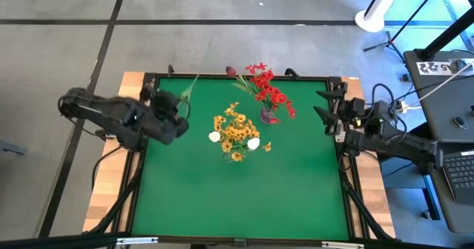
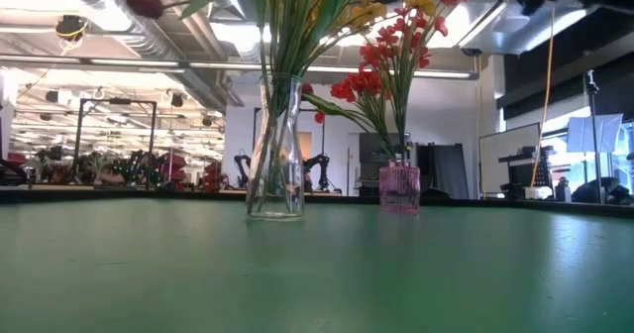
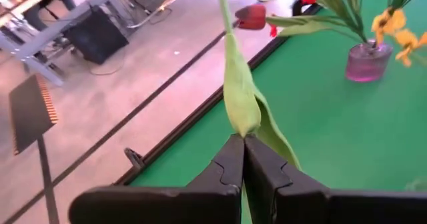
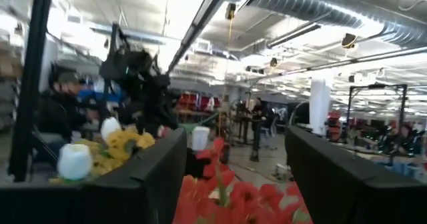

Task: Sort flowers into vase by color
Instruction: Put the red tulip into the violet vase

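My left gripper (image 1: 178,108) (image 3: 243,139) hangs over the table's far left part, shut on a flower's green stem (image 1: 189,88) that points at the far edge. A dark maroon bud (image 2: 144,3) shows high up; whether it belongs to that stem I cannot tell. A clear glass vase (image 2: 275,145) at mid-table holds yellow blossoms (image 1: 235,130) and white tulip buds (image 1: 214,137). A small pink vase (image 2: 399,187) (image 3: 367,59) behind it holds red blossoms (image 1: 270,90) and a maroon bud (image 1: 231,71). My right gripper (image 1: 326,112) (image 4: 235,134) moves, open, at the right edge. My left gripper pinches the stem where a long green leaf wraps it (image 3: 243,121), between its two shut fingers. The stem runs on straight ahead of the fingers, along them, toward the table's far edge. The flower is lifted clear of the table.
The table (image 1: 244,197) is a green mat in a dark frame, and its near half is bare. Both vases stand upright in the far middle. Beyond the far edge lies grey floor; a white stand (image 1: 378,12) and a desk with a laptop (image 1: 459,167) are to the right.
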You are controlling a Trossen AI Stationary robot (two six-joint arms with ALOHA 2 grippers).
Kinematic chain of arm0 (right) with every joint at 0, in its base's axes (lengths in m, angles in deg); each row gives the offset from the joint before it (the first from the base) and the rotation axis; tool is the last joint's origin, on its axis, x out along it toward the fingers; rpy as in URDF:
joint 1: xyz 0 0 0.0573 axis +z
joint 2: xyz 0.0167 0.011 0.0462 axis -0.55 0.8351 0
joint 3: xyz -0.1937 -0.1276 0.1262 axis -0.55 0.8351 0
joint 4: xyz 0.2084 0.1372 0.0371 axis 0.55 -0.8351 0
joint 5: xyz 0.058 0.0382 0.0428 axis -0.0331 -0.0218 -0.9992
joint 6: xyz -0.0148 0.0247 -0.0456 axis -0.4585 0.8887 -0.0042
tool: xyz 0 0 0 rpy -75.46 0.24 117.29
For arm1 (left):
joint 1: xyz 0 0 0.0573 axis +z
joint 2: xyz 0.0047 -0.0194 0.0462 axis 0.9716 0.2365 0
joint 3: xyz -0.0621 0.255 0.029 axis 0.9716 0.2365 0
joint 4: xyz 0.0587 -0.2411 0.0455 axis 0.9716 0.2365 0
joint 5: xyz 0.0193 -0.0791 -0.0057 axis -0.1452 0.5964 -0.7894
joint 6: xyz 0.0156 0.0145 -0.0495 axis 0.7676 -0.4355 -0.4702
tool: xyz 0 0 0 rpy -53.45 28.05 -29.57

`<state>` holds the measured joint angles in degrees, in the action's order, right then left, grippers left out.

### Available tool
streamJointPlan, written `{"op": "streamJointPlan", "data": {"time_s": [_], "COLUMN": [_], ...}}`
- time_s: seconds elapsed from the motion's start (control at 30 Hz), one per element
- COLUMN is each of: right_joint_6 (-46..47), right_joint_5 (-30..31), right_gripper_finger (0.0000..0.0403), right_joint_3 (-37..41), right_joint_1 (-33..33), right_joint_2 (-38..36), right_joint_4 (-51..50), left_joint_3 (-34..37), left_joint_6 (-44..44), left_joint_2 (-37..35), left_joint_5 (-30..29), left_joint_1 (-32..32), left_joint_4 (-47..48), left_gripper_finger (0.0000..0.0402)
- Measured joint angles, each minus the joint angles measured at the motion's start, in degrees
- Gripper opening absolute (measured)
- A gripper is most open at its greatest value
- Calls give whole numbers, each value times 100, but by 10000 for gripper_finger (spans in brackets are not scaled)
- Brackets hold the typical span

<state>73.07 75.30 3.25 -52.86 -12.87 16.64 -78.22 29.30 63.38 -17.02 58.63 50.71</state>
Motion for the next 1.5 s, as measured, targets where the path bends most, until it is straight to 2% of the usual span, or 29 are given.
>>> {"op": "streamJointPlan", "data": {"time_s": [0.13, 0.4, 0.57, 0.73, 0.93, 1.17, 1.37, 1.5], "right_joint_6": [-547, -1823, -2596, -3466, -4675, -5879, -6189, -6192], "right_joint_5": [2, 212, 214, 317, 1195, 2237, 3016, 3208], "right_gripper_finger": [253, 253, 253, 253, 253, 253, 253, 253], "right_joint_3": [-792, -3015, -4333, -5196, -5778, -6019, -6030, -6028], "right_joint_1": [-1, -2, 0, 10, 566, 1343, 1545, 1540], "right_joint_2": [976, 3173, 4214, 5108, 5862, 6296, 6566, 6689], "right_joint_4": [-127, -1377, -1939, -2136, -2129, -1927, -2027, -2222], "left_joint_3": [-524, -1357, -1755, -1813, -1821, -1821, -1819, -1815], "left_joint_6": [1088, 3060, 3581, 3735, 3589, 3670, 3828, 3928], "left_joint_2": [1, 5, 1, 7, 205, 576, 845, 886], "left_joint_5": [581, 1913, 2742, 3643, 3852, 3855, 4128, 4156], "left_joint_1": [570, 1503, 1907, 2149, 2309, 2456, 2498, 2498], "left_joint_4": [-430, -1583, -1977, -2249, -2123, -2204, -2477, -2638], "left_gripper_finger": [0, 0, 0, 0, 0, 0, 0, 0]}}
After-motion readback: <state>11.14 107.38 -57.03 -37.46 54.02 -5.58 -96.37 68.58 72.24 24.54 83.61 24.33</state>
